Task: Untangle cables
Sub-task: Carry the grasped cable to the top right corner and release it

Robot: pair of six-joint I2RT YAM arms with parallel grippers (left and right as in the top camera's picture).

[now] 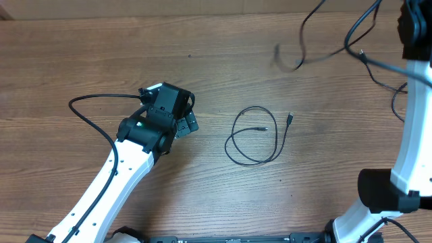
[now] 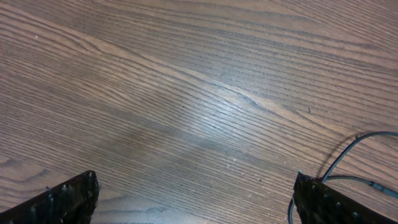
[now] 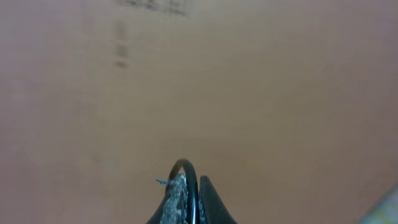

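Note:
One thin black cable [image 1: 256, 135] lies in a loose loop on the wooden table, its small plug ends near the loop's middle and upper right. My left gripper [image 1: 186, 122] is open and empty just left of that loop. In the left wrist view its fingers [image 2: 196, 186] are wide apart over bare wood, and the cable [image 2: 351, 152] curves in beside the right finger. My right gripper [image 3: 193, 182] is shut on a thin black cord [image 3: 188, 167] and held high above the table. A thin cord [image 1: 302, 40] hangs blurred at the top of the overhead view.
The left arm's thick black cable [image 1: 88, 108] loops over the table at the left. The right arm [image 1: 412, 135] stands along the right edge with its own cables [image 1: 378, 74] trailing near it.

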